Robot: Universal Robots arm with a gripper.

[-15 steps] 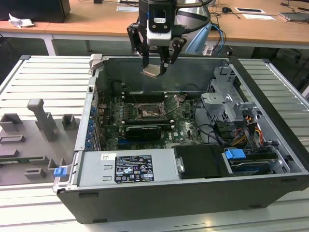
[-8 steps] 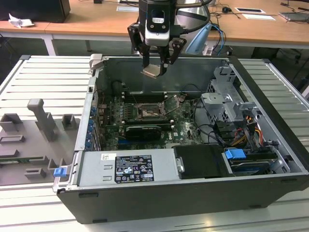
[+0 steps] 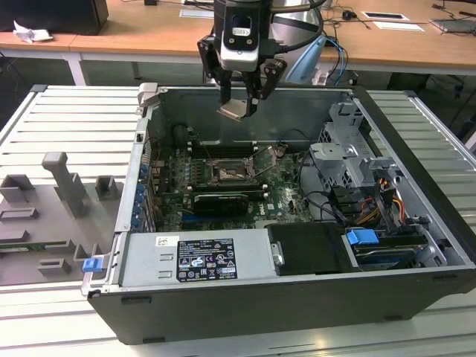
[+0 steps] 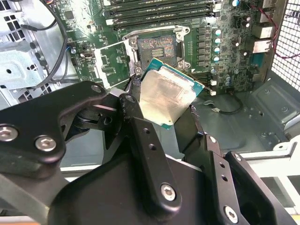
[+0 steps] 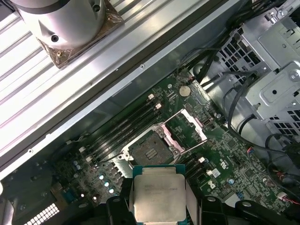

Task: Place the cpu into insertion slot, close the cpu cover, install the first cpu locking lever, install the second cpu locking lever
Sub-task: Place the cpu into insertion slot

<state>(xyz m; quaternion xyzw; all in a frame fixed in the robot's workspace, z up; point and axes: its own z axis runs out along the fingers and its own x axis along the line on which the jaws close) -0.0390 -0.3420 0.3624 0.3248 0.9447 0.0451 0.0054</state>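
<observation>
Overhead, the gripper (image 3: 239, 105) hangs above an open computer case (image 3: 297, 286) that lies on a ribbed metal worktop (image 3: 67, 119). Its black jaws pinch the cpu (image 3: 233, 111) by two opposite edges. In the exterior view the chip sits slightly tilted in the air, level with the top of the case wall farthest from the camera, well apart from the board below.

In both wrist views the cpu (image 4: 166, 96) (image 5: 159, 194) is a small flat square. Its top is a pale, silvery-grey metal plate with a dull sheen and rounded corners. A thin teal-green border of circuit board shows around the plate.

Beneath it, the green motherboard (image 3: 282, 195) covers the case floor. The insertion slot (image 4: 157, 47) (image 5: 151, 151) is a small square socket with a dark centre and a silver rim, uncovered and with nothing in it. The cpu cover (image 4: 111, 64) (image 5: 187, 129), a thin silver frame with a large square window, is swung open and lies just beside the slot, joined at one edge. Long black memory slots (image 5: 126, 126) run along the slot's other side.
</observation>
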